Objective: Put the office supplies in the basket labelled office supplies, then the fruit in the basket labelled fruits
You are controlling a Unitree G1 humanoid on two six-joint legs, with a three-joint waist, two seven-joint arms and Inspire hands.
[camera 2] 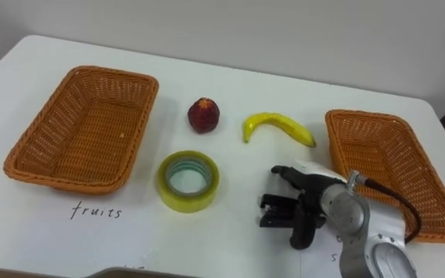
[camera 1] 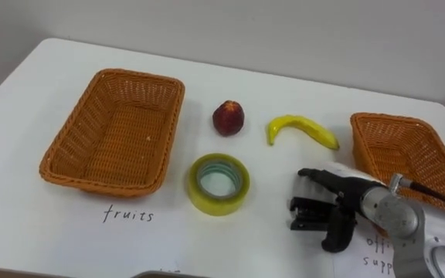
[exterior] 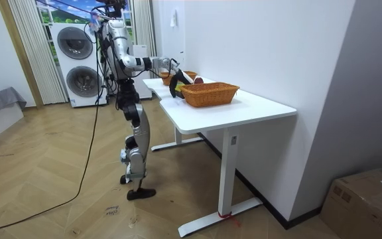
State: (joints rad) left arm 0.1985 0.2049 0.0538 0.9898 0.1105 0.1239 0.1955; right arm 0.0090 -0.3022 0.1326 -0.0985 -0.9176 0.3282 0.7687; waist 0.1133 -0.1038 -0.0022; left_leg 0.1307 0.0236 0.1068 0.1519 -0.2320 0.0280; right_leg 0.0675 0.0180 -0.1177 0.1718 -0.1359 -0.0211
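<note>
Nearest of all is the right hand (camera 1: 332, 202), low at the right, hovering just above the white surface (camera 1: 37, 232). Its dark fingers are loosely bent, the thumb is spread toward the near side, and I can see nothing held in it.

To its left, clear of the fingertips, the yellow tape roll (camera 1: 219, 202) lies flat with its hole facing up. This is one office item on show; the other, a black stapler, lies between the right hand's fingers and thumb, and by my reading that is the likeliest target.

Just beyond the hand lies the banana (camera 1: 304, 126), curved, with its tip pointing right. Left of that, and beyond the tape, sits a red fruit (camera 1: 228, 117) (a peach or an apple, I cannot say which).

Both wicker baskets are empty, so no sorting has been done. The left basket (camera 1: 137, 75) stands well to the left, with a handwritten label (camera 1: 128, 214) in front of it. The right basket (camera 1: 385, 117) is close beside the hand.

Risks from here:
- **The stapler sliding away.** It is low and flat on a smooth surface. Fingers closing unevenly could shove it off instead of catching its sides, so an even grip from both sides looks safer.
- **The banana being knocked.** A reach to the left could swing the hand or forearm into it, since it lies so near.
- **The basket being dragged.** On the way back the fingers could snag the right basket's woven rim and pull it along.
- **The red fruit rolling.** It may roll if nudged.
</note>
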